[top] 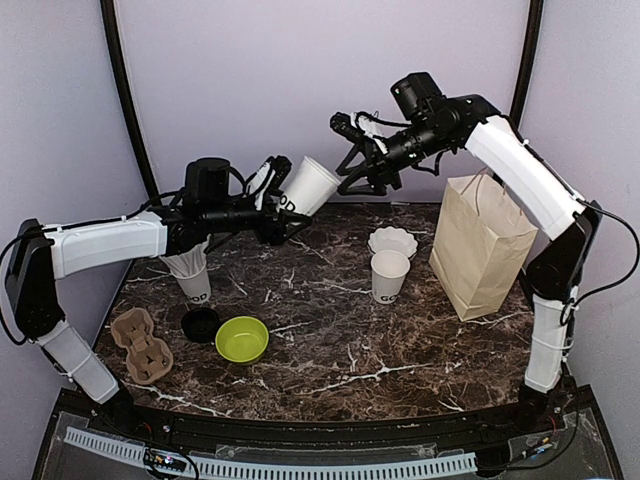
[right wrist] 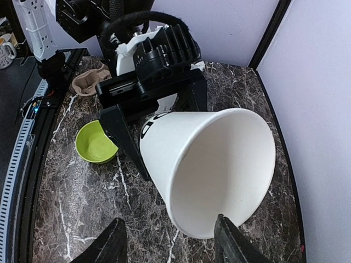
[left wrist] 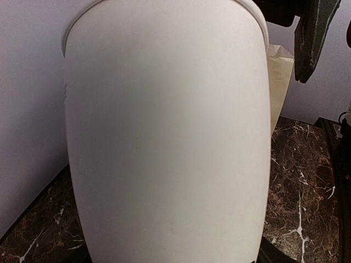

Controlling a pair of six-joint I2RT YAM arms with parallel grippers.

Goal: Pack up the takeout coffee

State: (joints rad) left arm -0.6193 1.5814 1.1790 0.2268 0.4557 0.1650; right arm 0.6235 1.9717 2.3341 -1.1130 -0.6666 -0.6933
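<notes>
One lidless white paper cup (top: 310,185) hangs tilted in the air over the back of the table, its mouth toward the right. My left gripper (top: 283,207) is shut on its lower body near the dark lettering. This cup (left wrist: 164,137) fills the left wrist view. In the right wrist view the cup's open mouth (right wrist: 219,164) faces the camera. My right gripper (right wrist: 169,219) is open, one fingertip (right wrist: 220,219) overlapping the rim's lower edge, the other wide of the cup. A second lidless cup (top: 390,275) stands on the table. A black lid (top: 200,323) lies front left.
A brown paper bag (top: 480,245) stands upright at the right. A lime-green bowl (top: 242,339), a cardboard cup carrier (top: 140,345) and a white cup of straws (top: 190,270) sit at the left. A white fluted dish (top: 392,240) lies behind the standing cup.
</notes>
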